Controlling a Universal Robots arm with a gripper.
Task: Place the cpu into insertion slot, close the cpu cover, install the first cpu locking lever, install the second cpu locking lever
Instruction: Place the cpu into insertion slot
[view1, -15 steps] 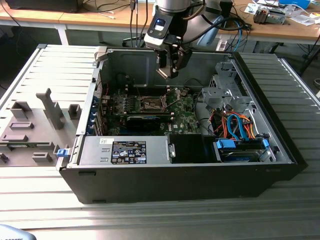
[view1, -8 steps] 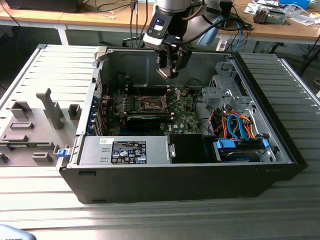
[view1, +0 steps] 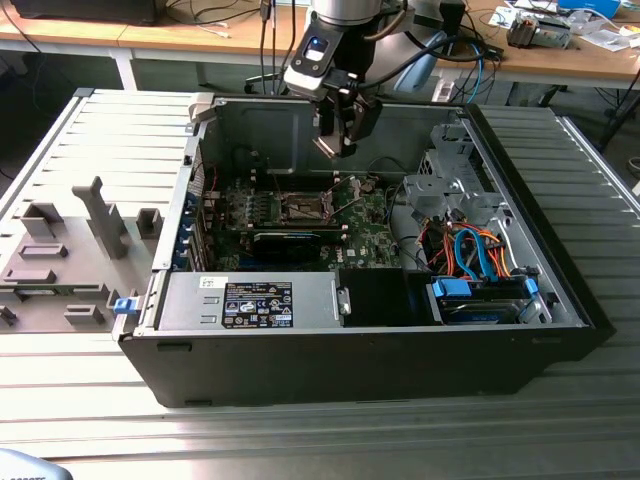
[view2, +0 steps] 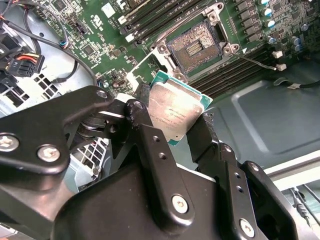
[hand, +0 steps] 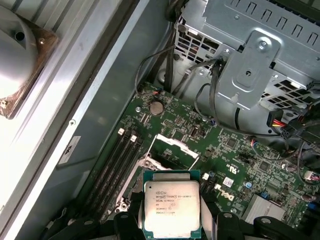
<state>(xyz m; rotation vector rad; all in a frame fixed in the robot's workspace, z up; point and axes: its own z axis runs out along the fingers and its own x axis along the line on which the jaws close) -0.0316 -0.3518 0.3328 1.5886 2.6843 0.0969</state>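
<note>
Ribbed metal bench (view1: 100, 420), open computer case (view1: 300, 370). Gripper (view1: 337, 140) pinches the cpu (view2: 174, 114) by 2 opposite edges, clear of the insertion slot (view2: 196, 47). Judged light, rigid, fragile: edge hold suits.

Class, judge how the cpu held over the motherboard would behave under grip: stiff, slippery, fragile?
Probably rigid: the cpu is a flat, metal-faced plate, gripped by two opposite edges with no visible bending. Its smooth face looks slippery. It is likely light, being thin, and perhaps fragile at its green rim.
</note>
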